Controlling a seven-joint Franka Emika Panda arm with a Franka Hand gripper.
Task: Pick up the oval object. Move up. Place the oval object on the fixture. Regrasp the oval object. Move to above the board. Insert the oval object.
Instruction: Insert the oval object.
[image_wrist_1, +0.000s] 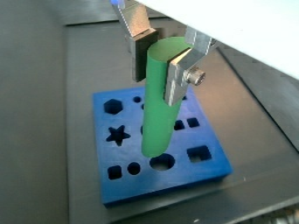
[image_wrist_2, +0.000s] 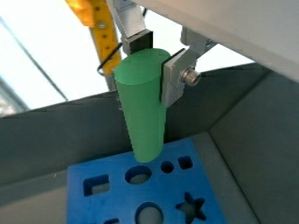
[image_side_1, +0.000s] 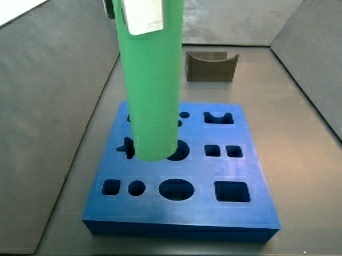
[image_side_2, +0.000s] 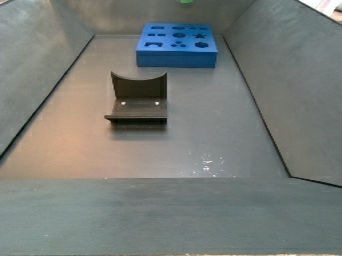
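My gripper (image_wrist_1: 162, 74) is shut on the upper end of the bright-green oval object (image_wrist_1: 158, 122), which hangs upright between the silver fingers (image_wrist_1: 177, 77). Both wrist views show this grip; in one the gripper (image_wrist_2: 156, 70) holds the oval object (image_wrist_2: 142, 114) over the board's holes. The blue board (image_wrist_1: 135, 185) lies below the peg's lower end, which hangs above it. In a side view the oval object (image_side_1: 150, 90) stands tall before the board (image_side_1: 187, 205). Only the peg's tip (image_side_2: 186, 2) shows above the far board (image_side_2: 177, 52). The dark fixture (image_side_2: 138, 100) stands empty on the floor, apart from the board; it also shows (image_side_1: 210, 65).
Grey sloping walls (image_side_2: 40, 90) enclose the grey floor (image_side_2: 174, 150). The board's holes include a star (image_wrist_1: 117, 135), circles and squares. A yellow frame (image_wrist_2: 103, 35) stands outside the wall.
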